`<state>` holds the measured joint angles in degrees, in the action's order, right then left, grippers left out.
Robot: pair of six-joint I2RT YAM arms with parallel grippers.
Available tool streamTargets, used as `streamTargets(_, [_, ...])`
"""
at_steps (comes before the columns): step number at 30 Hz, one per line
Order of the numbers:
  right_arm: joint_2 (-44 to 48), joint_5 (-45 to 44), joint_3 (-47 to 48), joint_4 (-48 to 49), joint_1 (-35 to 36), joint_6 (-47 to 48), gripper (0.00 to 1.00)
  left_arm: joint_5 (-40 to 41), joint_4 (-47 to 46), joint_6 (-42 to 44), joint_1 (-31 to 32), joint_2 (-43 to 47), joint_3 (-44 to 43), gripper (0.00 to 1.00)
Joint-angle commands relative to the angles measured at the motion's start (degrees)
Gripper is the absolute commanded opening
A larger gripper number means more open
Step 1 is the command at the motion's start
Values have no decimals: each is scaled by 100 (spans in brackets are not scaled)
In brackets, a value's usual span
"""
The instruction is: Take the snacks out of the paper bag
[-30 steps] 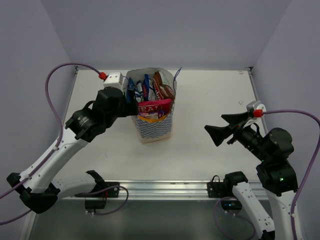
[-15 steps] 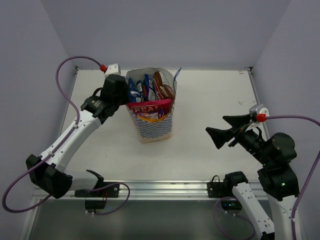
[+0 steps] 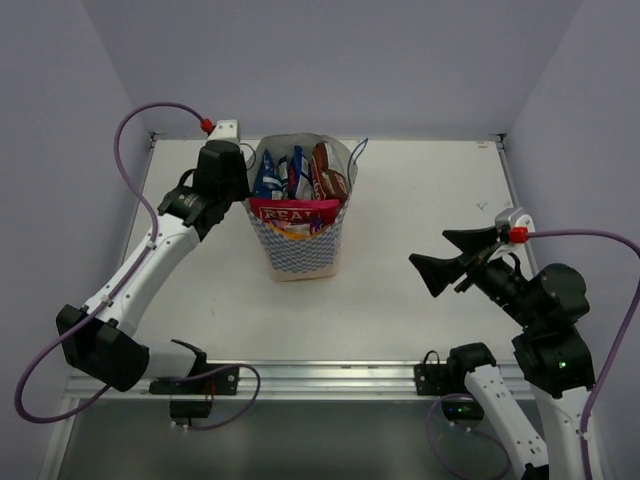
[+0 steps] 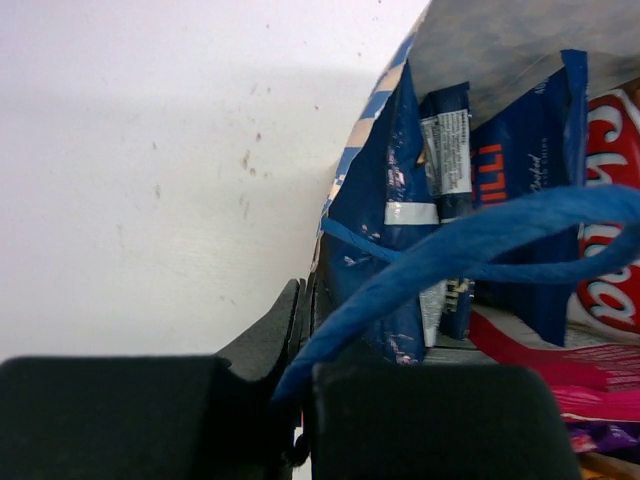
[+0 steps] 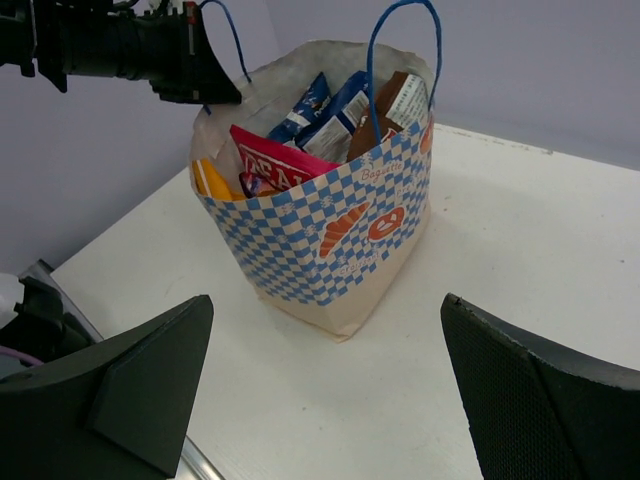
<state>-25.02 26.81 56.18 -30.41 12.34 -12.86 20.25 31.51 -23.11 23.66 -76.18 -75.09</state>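
Snacks (image 3: pixel 295 190) stand on end inside the paper bag (image 3: pixel 300 255), which sits upright on the table (image 3: pixel 430 190) toward its far left-of-centre part, mouth facing up. From the right wrist view a red-pink packet (image 5: pixel 275 165) fills the near side, an orange one (image 5: pixel 210 180) is tucked at its left corner, blue packets (image 5: pixel 335 110) rise behind it, and a brown one (image 5: pixel 395 105) leans at the far right. All of them are inside and none lies on the table, so the task looks to be at its start. Their long axes run roughly vertical, so any of them would have to come out upward through the mouth.

At the bag's left rim is the left hand (image 3: pixel 245 188), much the nearer of the two. In its wrist view the fingers (image 4: pixel 420 420) are drawn almost together and the blue string handle (image 4: pixel 470 240) runs down into the narrow slot between them, so it appears clamped on that handle, with the blue packets (image 4: pixel 400 200) just beyond.

To the bag's right and well apart from it hangs the right hand (image 3: pixel 428 250), spread wide and empty, its opening turned toward the bag. My reading: with the left hand steadying the bag by its handle, the free right hand is placed to come over the rim and descend onto a packet top
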Motion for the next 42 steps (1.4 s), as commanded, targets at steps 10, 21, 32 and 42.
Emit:
streamTargets(10, [-1311, 36, 533, 606, 461, -50, 99, -495, -2086, 3197, -415, -318, -1367, 0])
streamTargets(21, [-3647, -1765, 2053, 1134, 2211, 12, 97, -1988, -1947, 3867, -406, -538, -1792, 0])
streamTargets(32, [-5346, -3286, 2045, 2346, 3178, -2474, 86, -2210, -1718, 3463, -116, -178, -182, 0])
streamTargets(42, [-6621, -3937, 2916, 2040, 3363, -3749, 84, -1815, -1375, 3147, 341, -63, -217, 0])
